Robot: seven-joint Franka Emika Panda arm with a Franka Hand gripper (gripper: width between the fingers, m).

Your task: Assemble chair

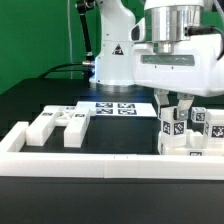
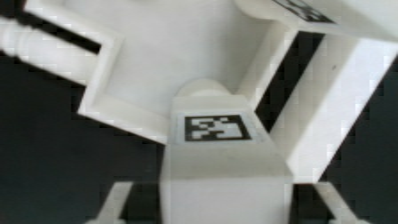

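Several chunky white chair pieces with black-and-white tags stand grouped at the exterior view's right. My gripper comes down from above onto the leftmost piece of that group, one finger on each side. In the wrist view, a narrow white piece with a square tag runs up between my fingers, and my gripper is shut on it. Beyond it lies a larger angled white chair piece. One more loose white chair piece lies at the exterior view's left.
A long white border rail runs along the front of the black table, with a side rail at the left. The marker board lies at the back centre. The arm's white base stands behind it.
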